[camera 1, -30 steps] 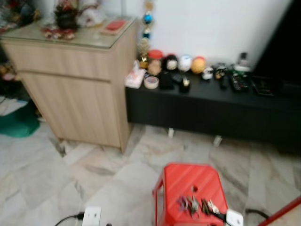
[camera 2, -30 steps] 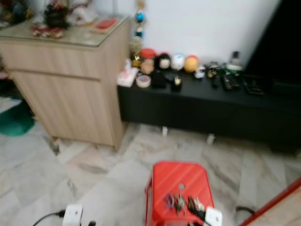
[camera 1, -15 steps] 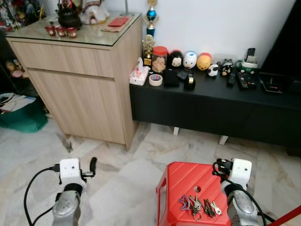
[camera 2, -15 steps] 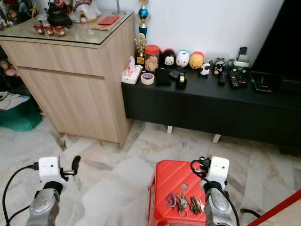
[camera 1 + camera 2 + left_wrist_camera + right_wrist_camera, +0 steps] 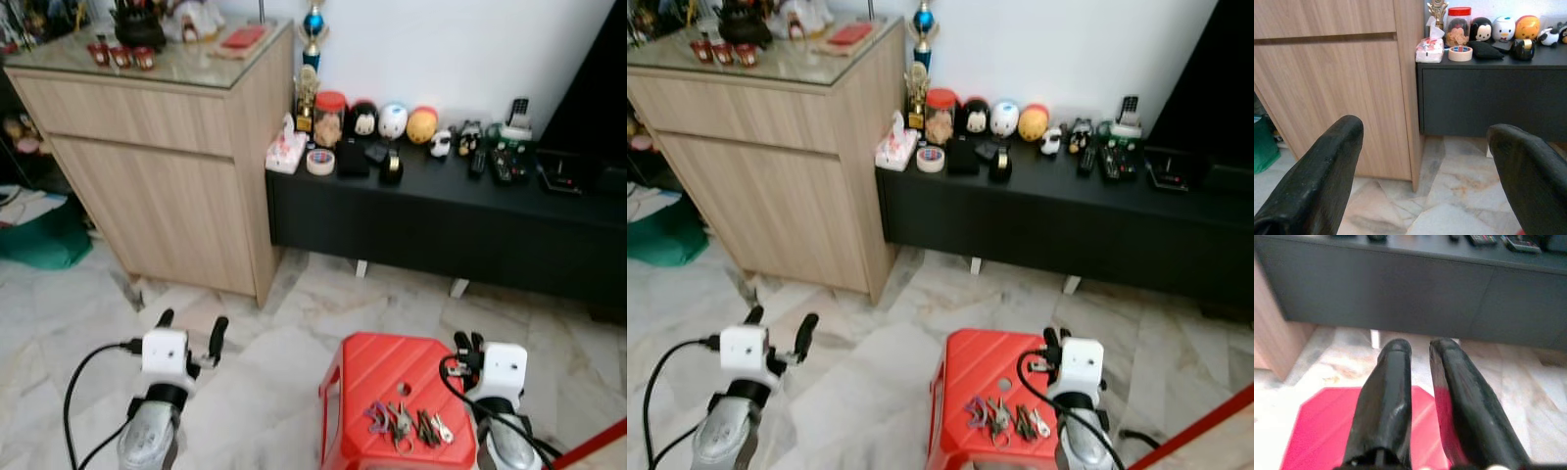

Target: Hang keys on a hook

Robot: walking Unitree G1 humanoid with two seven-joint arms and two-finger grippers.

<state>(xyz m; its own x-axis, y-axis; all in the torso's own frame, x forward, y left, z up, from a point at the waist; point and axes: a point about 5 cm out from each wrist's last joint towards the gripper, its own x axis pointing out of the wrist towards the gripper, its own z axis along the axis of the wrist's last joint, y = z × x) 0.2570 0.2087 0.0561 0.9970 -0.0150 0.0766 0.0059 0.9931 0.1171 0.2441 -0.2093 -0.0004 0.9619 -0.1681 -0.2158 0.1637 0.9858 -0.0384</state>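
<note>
A bunch of keys (image 5: pixel 402 423) lies flat on the near part of a red plastic stool (image 5: pixel 377 367) on the marble floor. My right gripper (image 5: pixel 468 345) hovers over the stool's right edge, just beyond the keys, its two black fingers (image 5: pixel 1393 382) side by side with only a thin gap and nothing between them. My left gripper (image 5: pixel 191 328) is held over the bare floor to the left of the stool, its fingers (image 5: pixel 1327 166) spread wide and holding nothing.
A wooden cabinet (image 5: pixel 167 166) with a glass top stands at the back left. A low black TV console (image 5: pixel 441 220) runs along the wall, carrying a tape roll (image 5: pixel 319 163), tissue pack, jar, round toys and remotes. A green bag (image 5: pixel 39 245) is at far left.
The picture went from blurred to sharp. Both arms came up into view and reached a little forward; the left gripper now shows both fingers spread. The keys have not moved.
</note>
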